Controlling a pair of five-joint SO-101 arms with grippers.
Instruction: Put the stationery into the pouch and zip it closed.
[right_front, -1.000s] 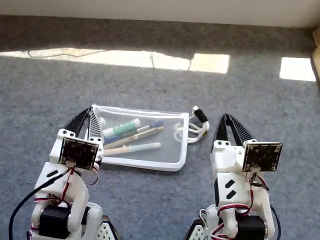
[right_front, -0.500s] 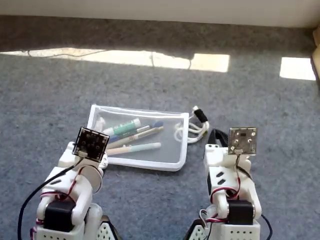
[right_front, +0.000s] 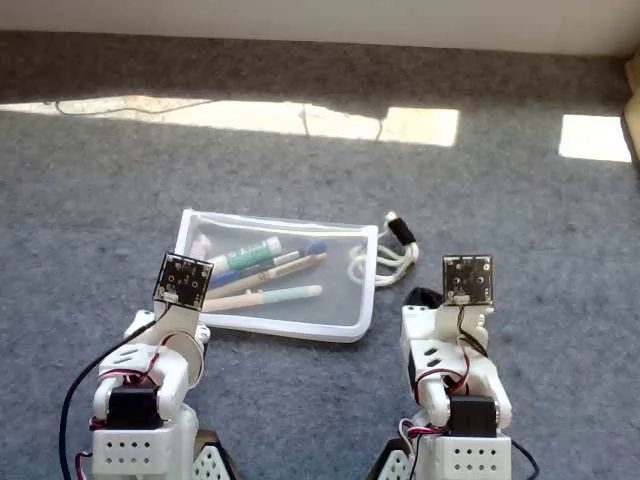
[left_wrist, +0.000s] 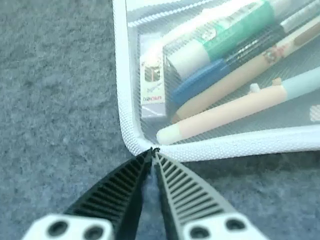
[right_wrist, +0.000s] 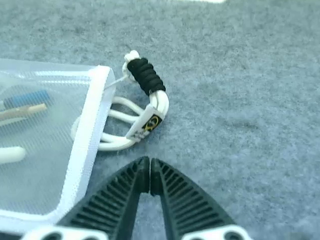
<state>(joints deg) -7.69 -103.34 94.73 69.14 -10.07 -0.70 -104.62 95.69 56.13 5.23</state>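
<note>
Change: a second ago both arms reached forward with their claws flanking the pouch (right_front: 368, 282); in the high view both are now folded back toward their bases, wrist cameras tipped up; pouch has not shifted on the grey carpet (right_front: 520, 230).

Left claw (left_wrist: 152, 152): closed, tips together, nothing between them; it lines up with the pouch's near corner edging (left_wrist: 131, 145); touching or hanging above it, cannot tell.

Right claw (right_wrist: 150, 161): closed and empty; near the white cord loop (right_wrist: 117, 142) but apart from it.

Meaning, as a judgement: all stationery visible is already inside, the zip pull seems to sit at the end by the cord, and both arms are backing off; task looks finished or very nearly; the zip line itself is too fine to confirm as fully shut.

Pouch look: flat clear mesh rectangle with white edging, lying on the carpet ahead of and between the two arms, closer to the left one.

- Inside: green-and-white tube (right_front: 244, 257); blue-capped pen (right_front: 314, 247); beige pen (right_front: 272, 275); pale cream-and-blue pen (right_front: 265, 297); small eraser (left_wrist: 152, 82) at the left end.
- Cord with black wrap (right_wrist: 145, 75) trails off the far corner on the right arm's side.
</note>
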